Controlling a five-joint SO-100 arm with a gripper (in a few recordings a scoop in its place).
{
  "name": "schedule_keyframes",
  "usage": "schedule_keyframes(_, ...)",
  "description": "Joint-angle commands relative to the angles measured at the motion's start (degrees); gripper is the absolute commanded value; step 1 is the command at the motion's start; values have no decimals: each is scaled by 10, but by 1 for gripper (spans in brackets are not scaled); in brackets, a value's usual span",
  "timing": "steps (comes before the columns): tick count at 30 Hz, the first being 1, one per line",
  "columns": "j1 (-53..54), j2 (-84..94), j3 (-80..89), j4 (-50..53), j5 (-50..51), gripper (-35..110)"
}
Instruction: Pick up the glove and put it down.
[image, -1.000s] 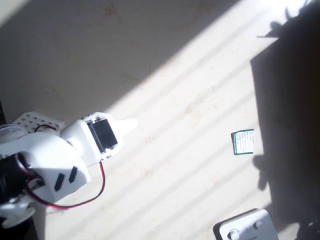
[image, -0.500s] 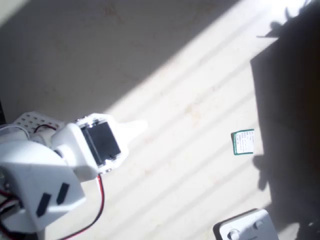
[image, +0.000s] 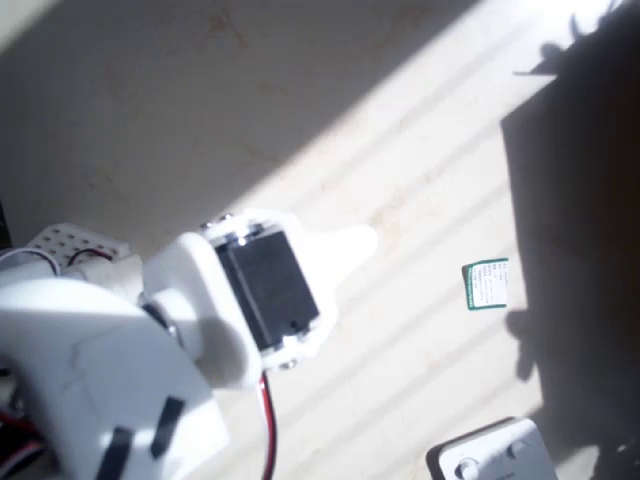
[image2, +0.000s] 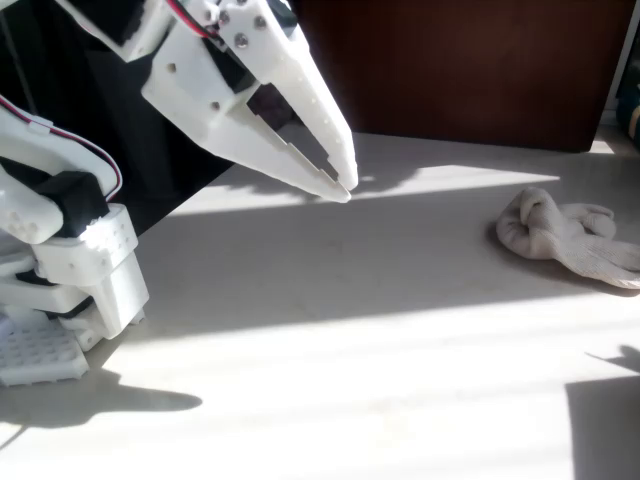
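Sunlit pale table (image2: 330, 380) | gripper (image2: 343, 185) raised near the middle of the fixed view, tips nearly touching, holding nothing | glove (image2: 565, 236) crumpled on table at far right, well apart

The table (image2: 330, 330) under me is a pale cream surface, partly sunlit in stripes and partly in shadow in both views. The glove (image2: 565, 238) lies crumpled directly on it at the right of the fixed view, in the shaded band, resting flat with its bunched part toward the left. In the overhead view a small green-edged white card (image: 487, 284) lies flat on the sunlit area, just beside the edge of a dark shadow. A white plastic part (image: 492, 455) sits on the table at the bottom edge, below the card.
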Motion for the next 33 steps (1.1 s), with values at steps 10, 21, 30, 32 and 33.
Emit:
schedule_keyframes(10, -56, -122, -69, -154, 5, 0)
schedule_keyframes(21, -138, -311, -133, -213, 6, 0)
schedule_keyframes(30, -192, -549, -305, -243, 6, 0)
schedule_keyframes(32, -201, -593, -345, -243, 6, 0)
schedule_keyframes(33, -205, -613, -363, -243, 6, 0)
